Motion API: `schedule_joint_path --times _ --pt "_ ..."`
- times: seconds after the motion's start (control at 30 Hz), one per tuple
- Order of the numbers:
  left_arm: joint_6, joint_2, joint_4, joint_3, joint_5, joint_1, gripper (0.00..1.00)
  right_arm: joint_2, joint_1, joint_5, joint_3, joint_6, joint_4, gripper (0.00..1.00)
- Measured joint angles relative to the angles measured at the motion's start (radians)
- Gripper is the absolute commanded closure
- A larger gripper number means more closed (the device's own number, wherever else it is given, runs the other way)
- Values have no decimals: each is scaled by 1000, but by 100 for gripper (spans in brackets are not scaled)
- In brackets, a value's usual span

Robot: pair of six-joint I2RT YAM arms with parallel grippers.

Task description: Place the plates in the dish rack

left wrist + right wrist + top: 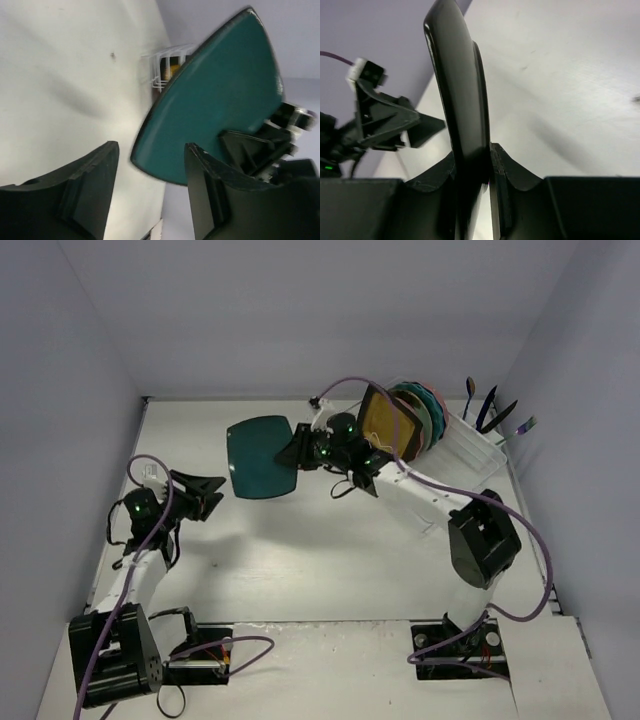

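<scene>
The right claw [300,448] clamps one edge of the dark teal plate [260,457], holding it above the tabletop [300,570] near the middle of the far edge. The left claw [207,495] gapes wide and empty by the left edge. The dish rack [472,448] sits in the far right corner, the mustard-yellow plate [388,423] upright inside.

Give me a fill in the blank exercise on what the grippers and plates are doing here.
1. The right gripper is shut on the squarish plate, which is dark ____.
2. The left gripper is ____ and holds nothing.
3. The black-rimmed plate standing in the dish rack is mustard-____ inside.
Missing words: teal; open; yellow.
</scene>
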Motion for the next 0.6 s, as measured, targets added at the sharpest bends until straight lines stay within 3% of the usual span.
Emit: schedule_joint_path --times 0.27,0.43,0.6 --pt "488 -10 -708 393 -184 -56 42 -103 -195 58 291 -454 -502 100" --pt "693 -21 -990 493 -363 -108 40 -111 -299 142 476 -734 -752 100" --pt "818 -21 -1186 572 -525 -155 37 -111 -329 212 575 -943 -939 100"
